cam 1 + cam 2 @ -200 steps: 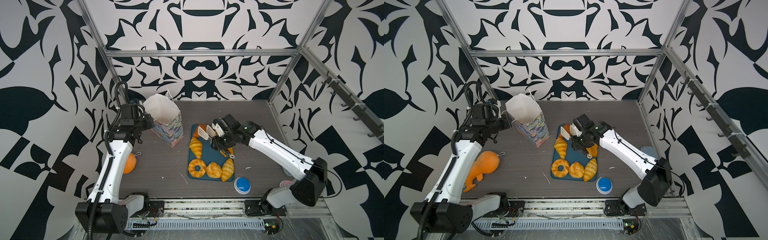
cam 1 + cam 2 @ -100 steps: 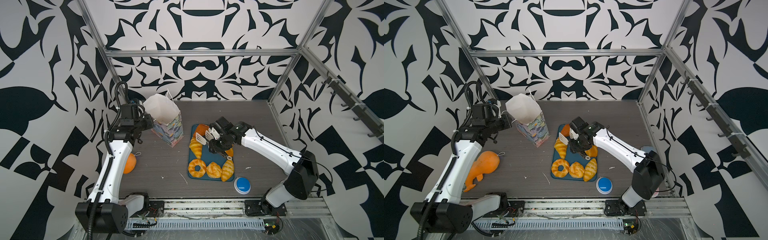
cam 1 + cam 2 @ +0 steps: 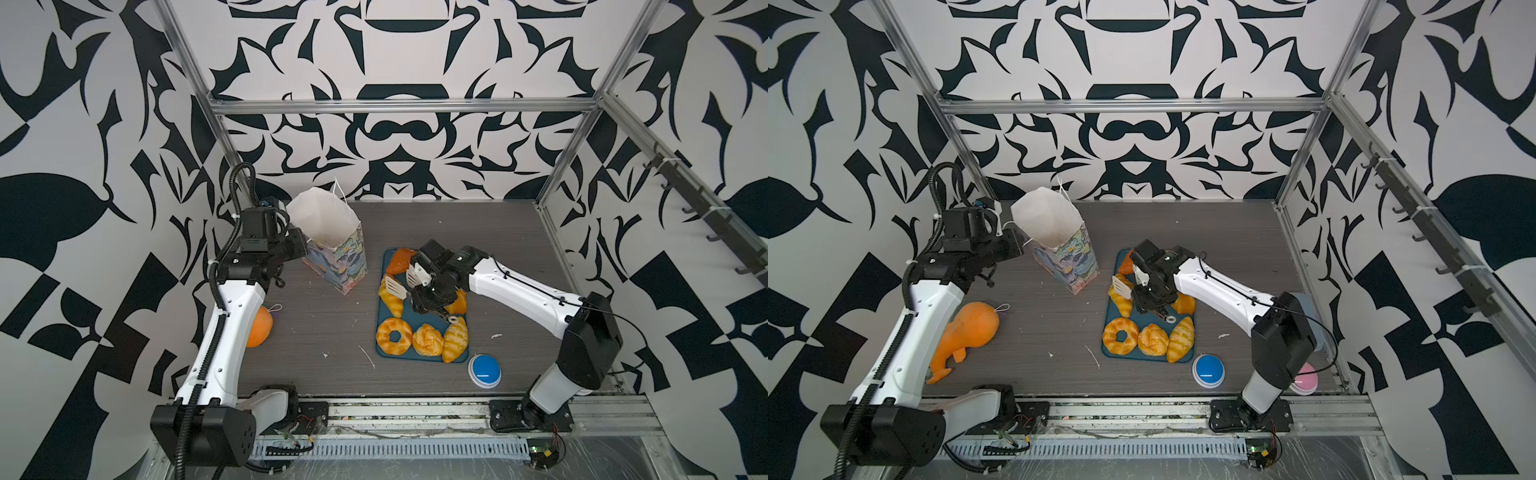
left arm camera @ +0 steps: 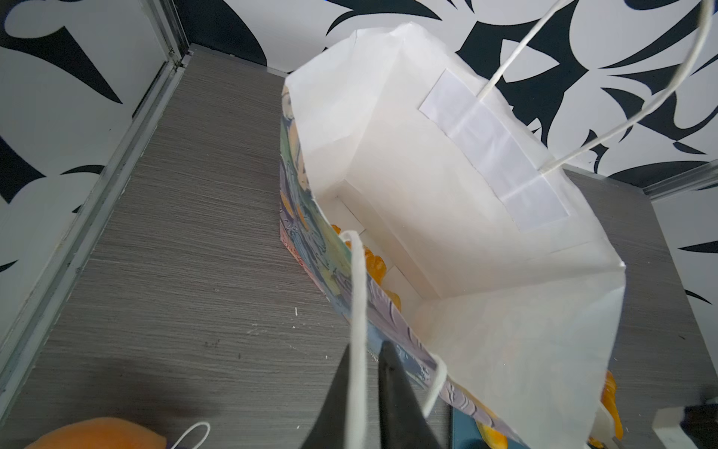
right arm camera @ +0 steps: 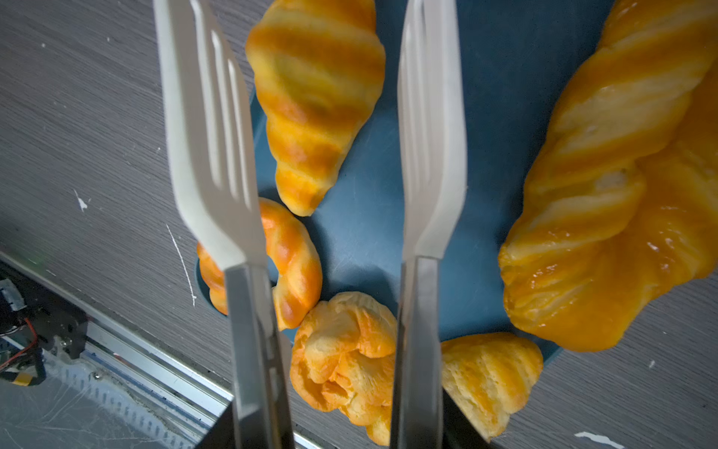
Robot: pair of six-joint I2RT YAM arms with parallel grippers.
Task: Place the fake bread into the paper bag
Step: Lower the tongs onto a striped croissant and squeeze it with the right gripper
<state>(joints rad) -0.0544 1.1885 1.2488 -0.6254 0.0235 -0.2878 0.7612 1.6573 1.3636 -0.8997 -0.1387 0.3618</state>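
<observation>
Glossy golden-orange fake bread point(image 3: 394, 336) on a blue tray point(image 5: 497, 97) right of centre; leafy-print paper bag point(image 3: 332, 232) standing far left on the surface point(image 3: 324, 324). Only in the left wrist view: orange pieces point(image 4: 375, 264) at its bottom, mostly hidden; left tool point(image 4: 363, 357) pinching its string handle point(image 4: 357, 303). Right tool point(image 5: 311, 58) spread, empty, over a croissant point(image 5: 314, 116).

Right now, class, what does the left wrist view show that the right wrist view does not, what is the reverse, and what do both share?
Only the left wrist view: the white inside of the tall leafy-print paper bag, its thin white string handle pinched in the shut left gripper. Only the right wrist view: the glossy golden ring-shaped pastry and the open, empty right gripper. Both: the grey wood-grain table and the dark blue tray.
</observation>
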